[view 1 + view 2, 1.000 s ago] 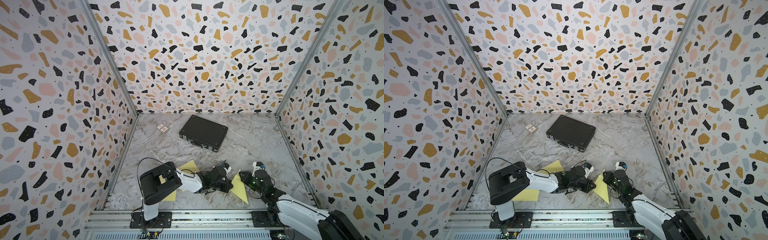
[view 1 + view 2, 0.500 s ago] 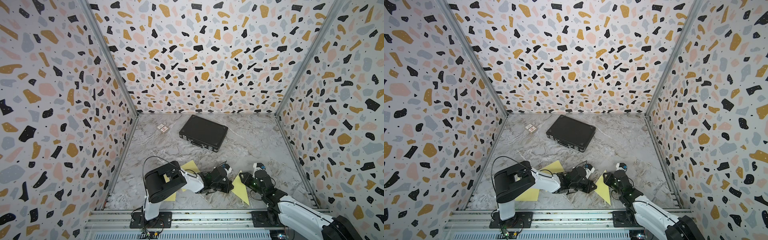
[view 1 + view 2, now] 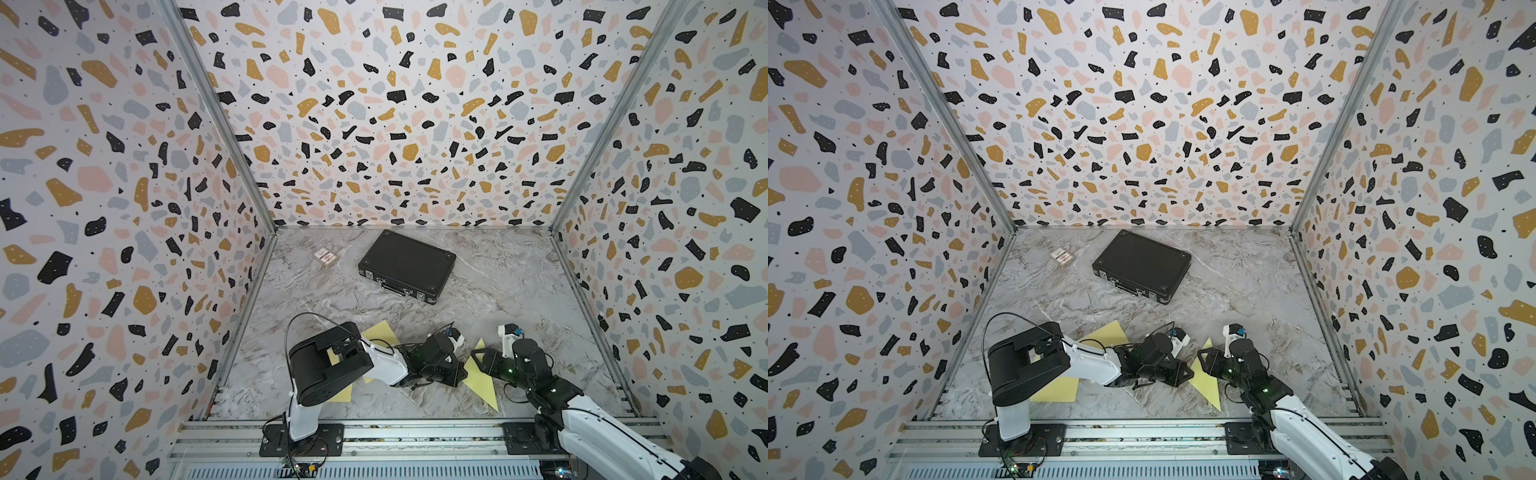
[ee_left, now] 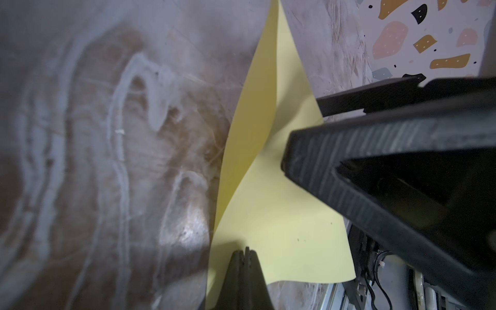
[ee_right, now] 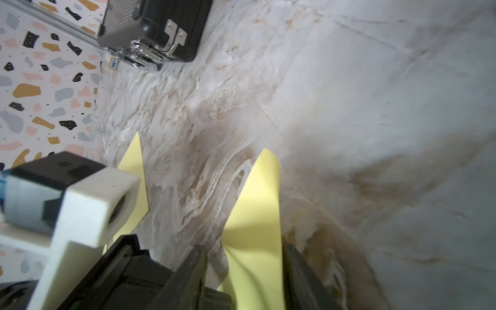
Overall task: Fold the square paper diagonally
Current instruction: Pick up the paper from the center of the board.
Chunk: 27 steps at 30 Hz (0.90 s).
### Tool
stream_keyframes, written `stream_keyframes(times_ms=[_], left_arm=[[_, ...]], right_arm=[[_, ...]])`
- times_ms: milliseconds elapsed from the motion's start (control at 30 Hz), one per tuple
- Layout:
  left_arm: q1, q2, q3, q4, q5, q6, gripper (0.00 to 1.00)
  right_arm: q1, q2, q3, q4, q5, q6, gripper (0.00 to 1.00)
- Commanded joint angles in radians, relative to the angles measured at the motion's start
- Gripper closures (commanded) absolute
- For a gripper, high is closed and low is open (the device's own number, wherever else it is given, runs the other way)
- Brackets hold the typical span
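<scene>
On bench [image 3: 519, 291], near rear edge, centre: black case [image 3: 407, 266], closed, lying flat. Near front edge, left, partly under left arm: yellow sheet [image 3: 380, 332], flat. Near front edge, right of centre: square paper [image 3: 482, 386], one flap lifted and curled over. At left gripper [image 4: 244, 253]: jaws together, tips against the paper. At right gripper [image 5: 244, 268]: jaws apart, paper between them. Near rear left corner: small packet [image 3: 325, 256].

White arms [image 3: 384, 365], black joints [image 3: 328, 370] (green lights [image 3: 510, 371])
</scene>
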Motion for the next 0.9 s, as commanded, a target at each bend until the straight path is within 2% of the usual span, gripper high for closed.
stream_keyframes(times_ms=[0,133,300,533,700,767,800,867], left_arm=[[-0.001,0.004,-0.01,-0.063,0.02,0.029,1.0],[-0.001,0.004,-0.018,-0.05,0.038,0.038,1.0],[-0.001,0.0,-0.024,-0.046,0.054,0.048,1.0],[-0.001,-0.006,-0.03,-0.043,0.068,0.055,1.0],[-0.001,-0.019,-0.041,-0.024,0.08,0.055,1.0],[-0.001,-0.033,-0.042,-0.008,0.11,0.049,1.0],[-0.001,-0.046,-0.038,0.001,0.138,0.046,0.99],[-0.001,-0.075,-0.025,-0.005,0.165,0.038,0.91]], right_arm=[[-0.004,-0.081,0.039,-0.098,-0.039,-0.057,0.53],[-0.013,-0.131,0.012,-0.082,-0.067,-0.054,0.59],[-0.019,-0.075,0.02,-0.041,-0.074,-0.083,0.68],[-0.033,0.037,0.067,-0.032,-0.096,-0.157,0.62],[-0.038,0.06,0.066,-0.004,-0.107,-0.157,0.73],[-0.041,0.056,0.067,0.003,-0.105,-0.16,0.81],[-0.042,0.053,0.067,0.004,-0.105,-0.159,0.88],[-0.041,0.047,0.07,0.007,-0.106,-0.159,0.98]])
